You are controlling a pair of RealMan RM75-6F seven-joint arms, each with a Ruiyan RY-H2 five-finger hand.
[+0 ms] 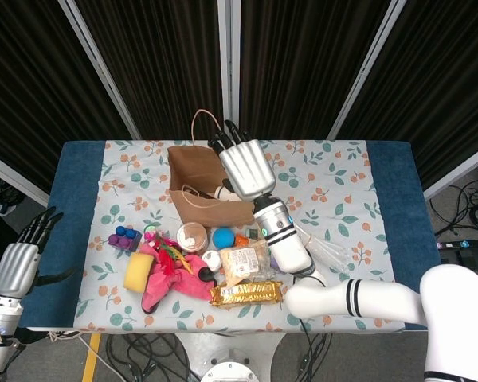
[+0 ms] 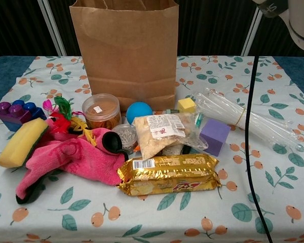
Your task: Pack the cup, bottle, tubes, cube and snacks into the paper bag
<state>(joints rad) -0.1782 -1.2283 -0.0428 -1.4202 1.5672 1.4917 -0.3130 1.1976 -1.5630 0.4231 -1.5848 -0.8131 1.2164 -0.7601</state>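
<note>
One bundle of tubes (image 2: 248,121) flat, long axis toward the bag (image 2: 127,50).

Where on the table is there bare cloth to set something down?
Bare cloth lies right of the tubes toward the table's right edge, and behind them beside the paper bag. It is crowded in front of the bag, from the sponge to the gold snack pack.

You have one paper bag (image 2: 125,50), one bundle of clear tubes (image 2: 245,121), one purple cube (image 2: 215,135) and one small yellow cube (image 2: 186,105). Two snack packs: one gold (image 2: 168,174), one clear (image 2: 164,132). One blue ball (image 2: 139,111), one lidded cup (image 2: 101,110), one yellow sponge (image 2: 20,143), one pink cloth (image 2: 76,158), one purple toy brick (image 2: 14,114).
</note>
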